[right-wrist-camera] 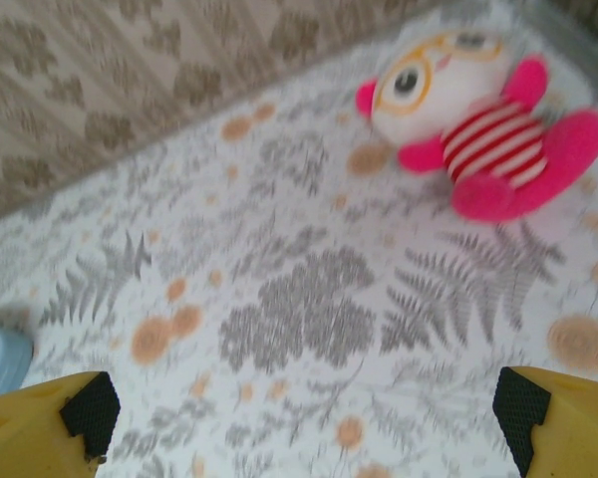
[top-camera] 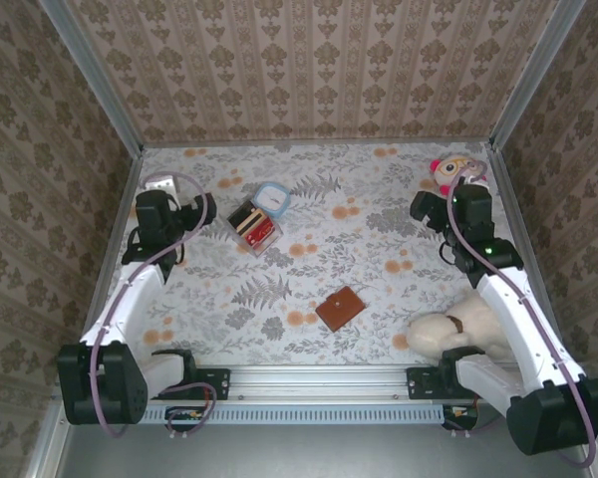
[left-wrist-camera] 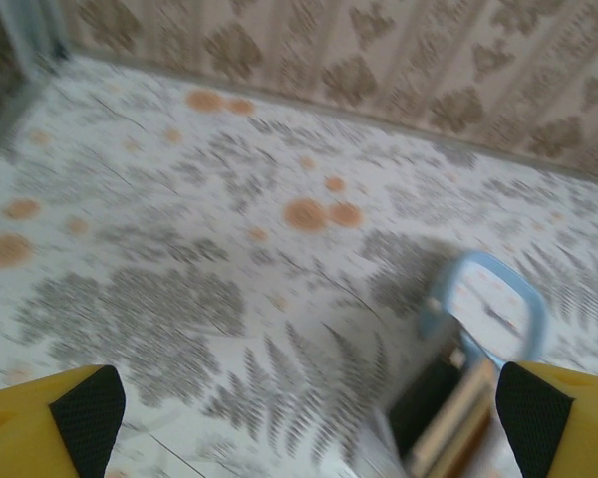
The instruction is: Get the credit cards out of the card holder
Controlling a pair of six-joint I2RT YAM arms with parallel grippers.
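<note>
While the left hand (left-wrist-camera: pixel 304 403) and right hand (right-wrist-camera: pixel 304 408) gape empty, the card holder (top-camera: pixel 340 308) slants near-left to far-right.

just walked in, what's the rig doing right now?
Nothing is gripped yet. The left gripper hangs over the table's back left with its fingers open, beside the clear plastic box. The right gripper hangs at the back right with its fingers open, near the pink plush toy. The brown card holder lies closed toward the near edge, apart from both grippers. No cards are out.
</note>
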